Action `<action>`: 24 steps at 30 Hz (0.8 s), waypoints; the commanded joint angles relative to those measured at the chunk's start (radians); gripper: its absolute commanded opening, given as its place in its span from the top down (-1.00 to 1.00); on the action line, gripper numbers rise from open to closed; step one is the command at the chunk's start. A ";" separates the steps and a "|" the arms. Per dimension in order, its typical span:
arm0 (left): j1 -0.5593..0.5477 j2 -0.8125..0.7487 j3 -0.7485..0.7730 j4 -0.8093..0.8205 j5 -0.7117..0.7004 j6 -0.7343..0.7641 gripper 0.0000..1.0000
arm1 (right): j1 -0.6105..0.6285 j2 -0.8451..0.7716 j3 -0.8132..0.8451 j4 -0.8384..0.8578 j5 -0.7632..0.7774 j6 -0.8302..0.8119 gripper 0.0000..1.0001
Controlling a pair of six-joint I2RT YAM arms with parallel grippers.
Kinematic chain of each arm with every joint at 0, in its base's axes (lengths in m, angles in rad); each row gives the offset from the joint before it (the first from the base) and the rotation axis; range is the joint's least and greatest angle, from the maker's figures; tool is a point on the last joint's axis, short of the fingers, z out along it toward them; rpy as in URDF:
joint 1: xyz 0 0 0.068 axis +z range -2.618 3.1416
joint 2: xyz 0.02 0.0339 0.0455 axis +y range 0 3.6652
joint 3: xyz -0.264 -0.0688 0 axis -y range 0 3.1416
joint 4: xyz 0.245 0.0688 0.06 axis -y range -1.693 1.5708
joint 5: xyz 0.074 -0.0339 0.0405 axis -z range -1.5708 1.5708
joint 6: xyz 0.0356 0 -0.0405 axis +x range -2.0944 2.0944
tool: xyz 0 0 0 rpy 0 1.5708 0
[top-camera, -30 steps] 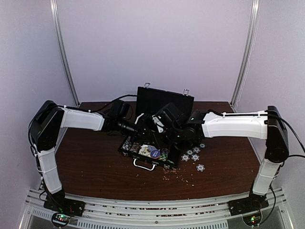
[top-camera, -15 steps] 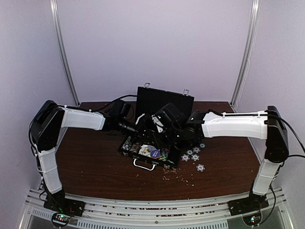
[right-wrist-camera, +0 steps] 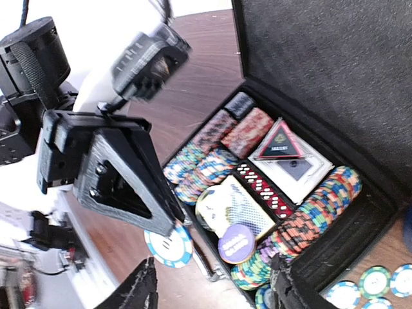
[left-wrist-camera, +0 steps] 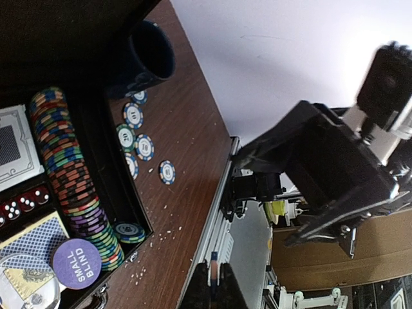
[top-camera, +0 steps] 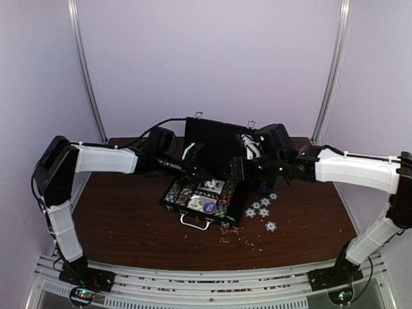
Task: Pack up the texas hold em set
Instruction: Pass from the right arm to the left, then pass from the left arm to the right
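Observation:
The black case [top-camera: 168,201] lies open mid-table, its lid [top-camera: 219,138] upright. Rows of striped chips [right-wrist-camera: 315,212], red dice [right-wrist-camera: 264,190] and card decks [right-wrist-camera: 290,161] fill its tray. My left gripper [top-camera: 205,175] hangs over the case's front part, shut on a blue-and-white poker chip [right-wrist-camera: 168,244]. In the left wrist view that chip [left-wrist-camera: 213,270] shows edge-on between the jaws of the left gripper [left-wrist-camera: 215,286]. My right gripper [right-wrist-camera: 215,293] stands open and holds nothing. It hovers above the case's right side, and in the top view the right gripper [top-camera: 235,168] faces the left one.
Several loose chips [top-camera: 261,209] lie on the brown table right of the case, one more chip [top-camera: 271,226] nearer the front. A dark blue cup [left-wrist-camera: 148,58] stands by the case's far right corner. Pale crumbs [top-camera: 241,238] dot the table in front. A purple small-blind button [left-wrist-camera: 76,262] rests inside.
The right gripper has opened wider and drawn back to the right, away from the left one. The left gripper has closed on the chip and stayed in much the same place over the case.

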 commanded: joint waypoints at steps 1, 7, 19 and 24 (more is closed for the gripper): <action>0.005 -0.071 -0.025 0.142 0.055 0.021 1.00 | -0.030 -0.035 -0.072 0.163 -0.199 0.119 -0.15; 0.005 -0.106 -0.038 0.192 0.096 0.032 1.00 | -0.051 -0.006 -0.101 0.302 -0.366 0.214 -0.11; 0.005 -0.129 -0.068 0.341 0.106 -0.050 1.00 | -0.061 0.054 -0.121 0.460 -0.464 0.308 0.36; 0.005 -0.127 -0.073 0.366 0.107 -0.064 1.00 | -0.065 0.064 -0.128 0.491 -0.472 0.324 0.54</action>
